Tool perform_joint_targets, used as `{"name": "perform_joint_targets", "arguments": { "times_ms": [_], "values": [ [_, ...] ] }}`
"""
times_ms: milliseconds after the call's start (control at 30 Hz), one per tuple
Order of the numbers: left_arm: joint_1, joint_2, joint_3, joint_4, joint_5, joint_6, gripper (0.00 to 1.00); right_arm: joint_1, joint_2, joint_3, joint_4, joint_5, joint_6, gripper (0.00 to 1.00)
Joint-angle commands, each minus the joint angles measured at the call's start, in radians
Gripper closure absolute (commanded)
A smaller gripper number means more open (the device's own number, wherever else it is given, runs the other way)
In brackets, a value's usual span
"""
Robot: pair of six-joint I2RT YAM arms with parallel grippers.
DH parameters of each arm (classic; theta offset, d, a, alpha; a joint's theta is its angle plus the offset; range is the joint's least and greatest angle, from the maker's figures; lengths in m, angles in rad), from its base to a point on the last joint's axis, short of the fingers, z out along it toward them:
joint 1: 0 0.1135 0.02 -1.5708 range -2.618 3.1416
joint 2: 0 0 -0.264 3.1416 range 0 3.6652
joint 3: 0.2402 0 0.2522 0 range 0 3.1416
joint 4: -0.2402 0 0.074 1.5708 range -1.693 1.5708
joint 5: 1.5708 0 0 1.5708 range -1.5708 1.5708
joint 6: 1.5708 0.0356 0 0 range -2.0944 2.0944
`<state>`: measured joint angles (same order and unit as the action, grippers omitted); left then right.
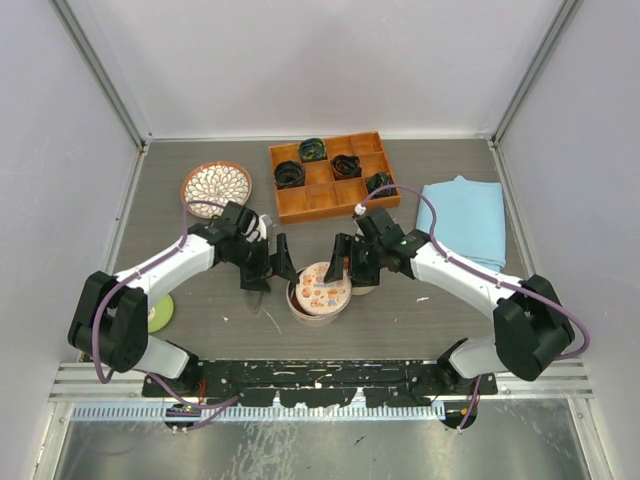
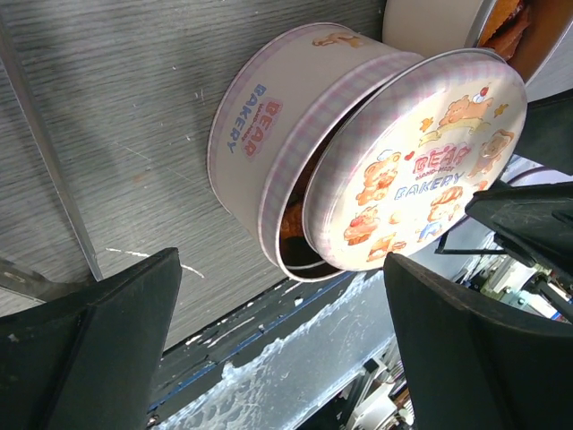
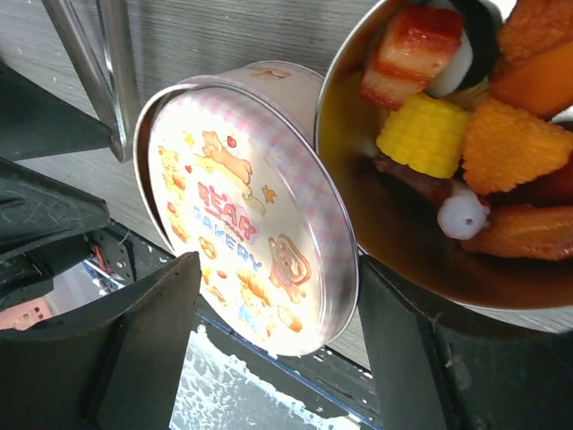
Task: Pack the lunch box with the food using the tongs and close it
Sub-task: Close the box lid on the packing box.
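The lunch box is a round "Bear Bakery" tin [image 2: 255, 134] on the table between my arms. Its lid [image 2: 421, 161] lies tilted on the rim, leaving a dark gap on the left side. My left gripper [image 2: 282, 287] is open just left of the tin, with nothing between its fingers. My right gripper [image 3: 279, 269] stands open astride the lid [image 3: 242, 224]; its right finger is at the lid's edge and its left finger is apart from it. The food [image 3: 430, 134], yellow, red and orange chunks, sits in a metal bowl [image 3: 394, 260] right of the tin. The tongs [image 2: 45, 152] lie flat on the table left of the tin.
A wooden compartment tray [image 1: 335, 175] with dark coiled lumps stands at the back. A patterned plate [image 1: 216, 185] is at the back left, a blue cloth [image 1: 465, 215] at the right, and a green disc [image 1: 160, 312] by the left arm's base.
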<state>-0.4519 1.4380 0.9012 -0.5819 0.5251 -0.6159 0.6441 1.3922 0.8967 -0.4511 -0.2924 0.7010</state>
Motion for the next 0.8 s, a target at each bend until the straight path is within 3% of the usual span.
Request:
{"name": "perform_joint_targets", "arguments": {
  "times_ms": [0, 400, 667, 767],
  "values": [
    [-0.008, 0.010, 0.048, 0.029, 0.038, 0.005, 0.04, 0.001, -0.045, 0.039, -0.057, 0.061, -0.029, 0.25],
    [-0.042, 0.081, 0.072, 0.072, 0.068, -0.017, 0.05, 0.004, -0.011, -0.029, 0.057, -0.056, 0.028, 0.25],
    [-0.044, 0.103, 0.073, 0.068, 0.063, -0.012, 0.12, 0.010, 0.045, -0.029, 0.100, -0.076, 0.024, 0.25],
    [-0.044, 0.108, 0.074, 0.064, 0.057, -0.011, 0.21, 0.017, 0.068, -0.021, 0.119, -0.089, 0.025, 0.25]
  ]
}}
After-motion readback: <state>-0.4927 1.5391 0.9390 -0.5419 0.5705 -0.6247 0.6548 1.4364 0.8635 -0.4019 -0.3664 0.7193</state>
